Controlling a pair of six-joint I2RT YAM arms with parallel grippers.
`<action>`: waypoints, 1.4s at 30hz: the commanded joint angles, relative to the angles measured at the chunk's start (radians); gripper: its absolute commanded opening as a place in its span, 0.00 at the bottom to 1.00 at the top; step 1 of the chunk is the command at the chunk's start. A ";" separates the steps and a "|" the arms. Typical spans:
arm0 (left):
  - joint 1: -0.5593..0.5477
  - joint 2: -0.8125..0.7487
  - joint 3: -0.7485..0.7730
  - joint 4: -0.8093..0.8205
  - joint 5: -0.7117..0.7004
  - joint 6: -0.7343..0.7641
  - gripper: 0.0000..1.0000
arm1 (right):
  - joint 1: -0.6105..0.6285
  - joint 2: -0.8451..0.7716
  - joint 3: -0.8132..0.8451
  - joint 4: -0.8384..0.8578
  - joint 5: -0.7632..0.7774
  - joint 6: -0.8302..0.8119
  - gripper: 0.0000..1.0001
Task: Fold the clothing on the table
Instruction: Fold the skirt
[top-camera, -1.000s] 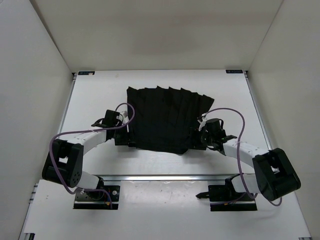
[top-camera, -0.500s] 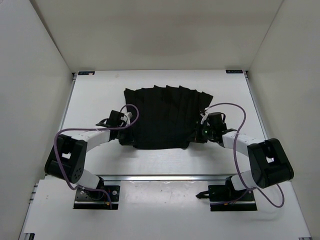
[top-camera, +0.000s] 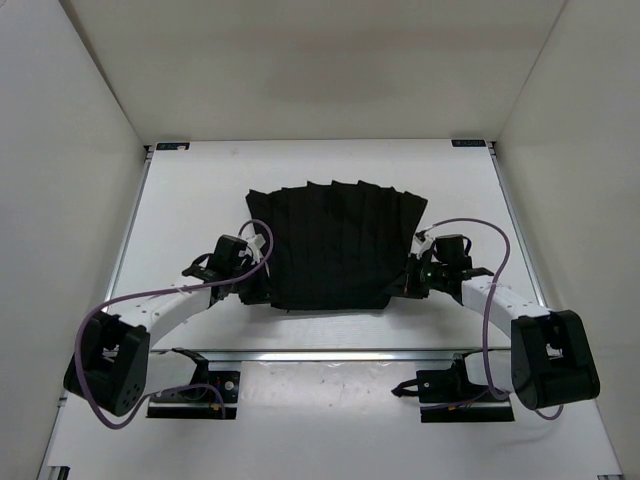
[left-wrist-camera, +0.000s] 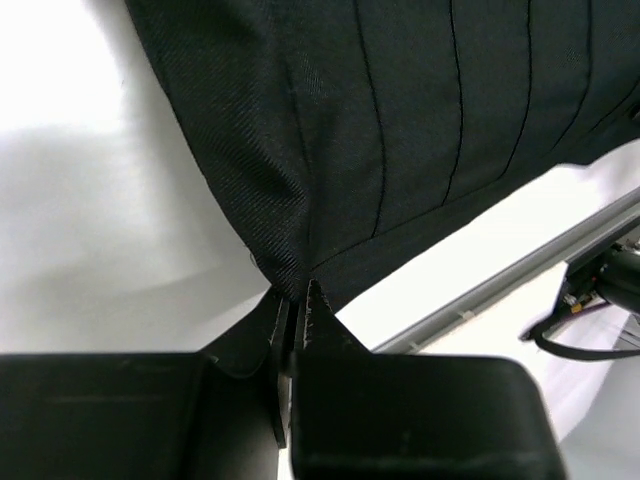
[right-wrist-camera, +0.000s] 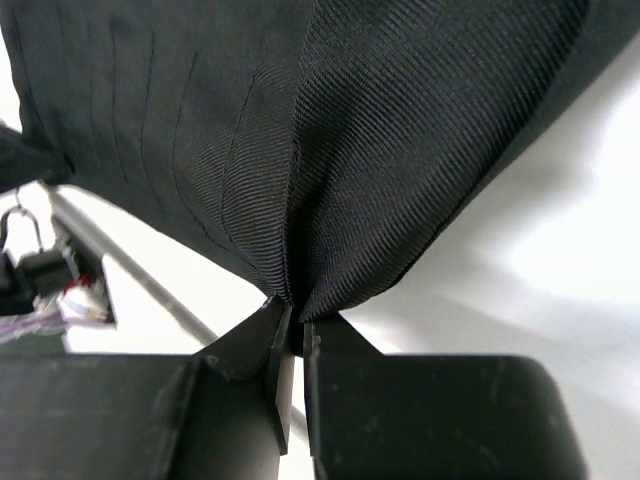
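On table (top-camera: 190, 200), clothing (top-camera: 335, 245) w/ long axis L–R, wide edge far

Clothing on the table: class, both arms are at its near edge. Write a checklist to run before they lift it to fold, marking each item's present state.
1. Left tool shut on the clothing's near left corner: ok.
2. Right tool shut on the near right corner: ok.
3. Each pinch deep enough for a lift: cannot tell; only a small fold is gripped.
4. Far hem lying spread on the table: ok.
5. Both tools roughly level along the near hem: ok.
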 joint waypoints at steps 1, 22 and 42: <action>0.051 -0.039 -0.009 -0.093 -0.043 0.015 0.00 | -0.016 -0.018 0.000 -0.031 -0.008 -0.030 0.01; 0.117 0.297 0.693 -0.155 -0.170 0.261 0.00 | -0.131 0.301 0.711 -0.091 -0.016 -0.167 0.00; 0.083 -0.108 0.399 -0.351 -0.248 0.231 0.00 | -0.022 -0.050 0.350 -0.197 -0.065 -0.075 0.00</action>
